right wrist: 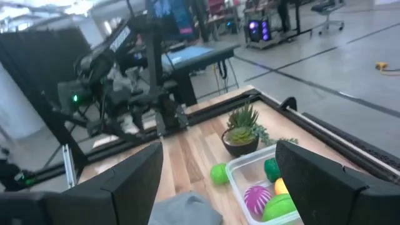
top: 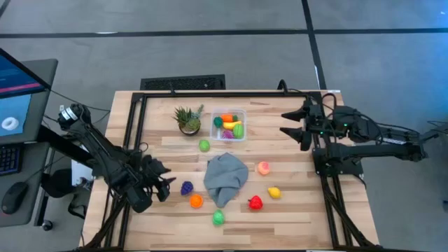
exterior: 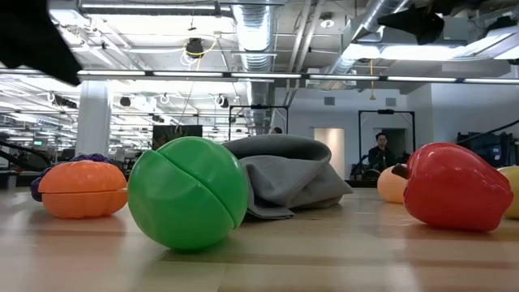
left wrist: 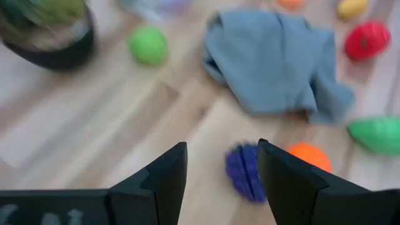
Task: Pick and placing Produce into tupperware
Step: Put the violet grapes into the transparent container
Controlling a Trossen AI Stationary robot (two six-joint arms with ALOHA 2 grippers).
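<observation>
Overhead, a wooden table (top: 294, 210) carries a clear square tupperware (top: 229, 124) near its far edge, already holding several toy pieces in green, yellow, orange and pink. Just beside it stands a spiky green potted plant (top: 188, 120), with a green ball-shaped piece (top: 204, 145) on the table near the pot. A crumpled grey cloth (top: 226, 178) lies near the table's middle. Loose produce is scattered around the cloth: purple grapes (top: 187, 187) and an orange piece (top: 196, 201) on the left arm's side, a green piece (top: 218, 218) at the near edge, and a red piece (top: 255, 203), a yellow piece (top: 274, 192) and a peach-coloured piece (top: 264, 167) on the right arm's side. The left gripper (top: 163, 186) hangs low at the table's left side, just beside the grapes; the left wrist view shows its two dark fingers (left wrist: 165, 181) parted with nothing between them, the grapes lying beyond one fingertip and apart from it. The right gripper (top: 292, 123) waits above the table's far right part, its fingers (right wrist: 315, 178) spread wide and empty, facing the tupperware. The low view shows the green piece nearest, with the cloth behind it and the red piece (exterior: 450, 186) to one side.
</observation>
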